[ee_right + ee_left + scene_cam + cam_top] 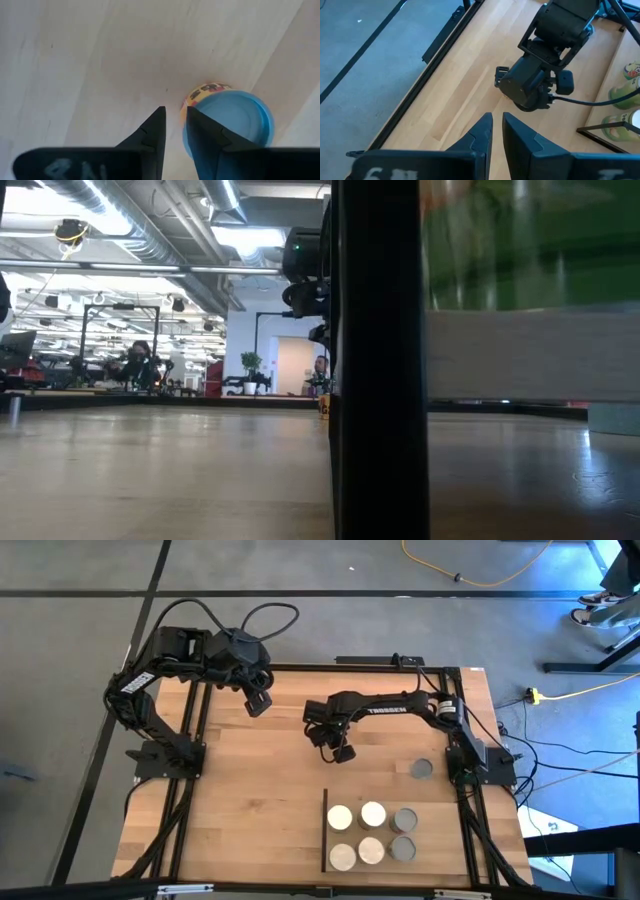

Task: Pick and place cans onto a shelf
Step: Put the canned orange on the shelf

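Six cans [372, 834] with cream or grey tops stand in two rows on the shelf [432, 840], whose black strip [325, 830] faces the table's left. A grey-topped can [421, 769] stands alone on the table near the right arm's base. My right gripper [341, 748] points down over the table's middle, open by a narrow gap [175, 122] with nothing between the fingers. A blue-topped can with a yellow side [230, 120] stands beside one finger. My left gripper [258, 700] hangs raised at the far left, shut [497, 130]. My right gripper comes from above, and one finger [200, 132] overlaps the blue-topped can's rim [187, 112] in the wrist view. Whether it touches the can I cannot tell. No can is between the fingers.
Black frame rails [190, 790] run along the table's left and right sides [468, 830]. Bare wood lies left of the shelf [250, 810]. In the low view a dark upright [375, 360] and a blurred green can [530, 240] block most of the right half.
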Action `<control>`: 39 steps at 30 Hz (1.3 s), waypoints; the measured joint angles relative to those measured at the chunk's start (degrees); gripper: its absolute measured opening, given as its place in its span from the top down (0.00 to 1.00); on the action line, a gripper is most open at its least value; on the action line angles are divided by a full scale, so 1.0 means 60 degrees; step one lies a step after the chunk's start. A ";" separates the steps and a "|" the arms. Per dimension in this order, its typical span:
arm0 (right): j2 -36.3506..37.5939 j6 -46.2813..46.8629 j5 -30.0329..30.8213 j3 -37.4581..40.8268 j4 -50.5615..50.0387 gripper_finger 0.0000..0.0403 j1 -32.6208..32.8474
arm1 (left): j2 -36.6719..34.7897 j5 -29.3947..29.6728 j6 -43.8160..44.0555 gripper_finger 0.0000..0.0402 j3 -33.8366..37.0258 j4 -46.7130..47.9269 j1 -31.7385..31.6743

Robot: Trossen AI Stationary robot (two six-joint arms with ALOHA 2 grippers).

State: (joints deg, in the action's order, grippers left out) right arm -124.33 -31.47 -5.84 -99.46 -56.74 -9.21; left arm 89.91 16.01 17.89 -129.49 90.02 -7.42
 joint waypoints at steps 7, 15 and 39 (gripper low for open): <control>-0.0175 0.0453 0.0160 -0.0022 0.0169 0.80 0.0000 | 0.0000 0.0000 -0.0069 0.91 0.0000 0.0000 0.0000; -0.0154 0.0463 0.0100 -0.0329 0.0034 0.85 -0.0007 | 0.0000 0.0000 -0.0073 0.91 0.0004 0.0000 0.0000; -0.0117 0.2200 -0.0117 -0.0217 0.0147 0.87 -0.0604 | 0.0000 0.0000 -0.0058 0.91 0.0004 -0.0003 0.0000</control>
State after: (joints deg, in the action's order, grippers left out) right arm -125.03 -18.27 -6.54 -100.76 -55.86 -12.84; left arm 89.91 16.01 17.54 -129.47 90.00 -7.42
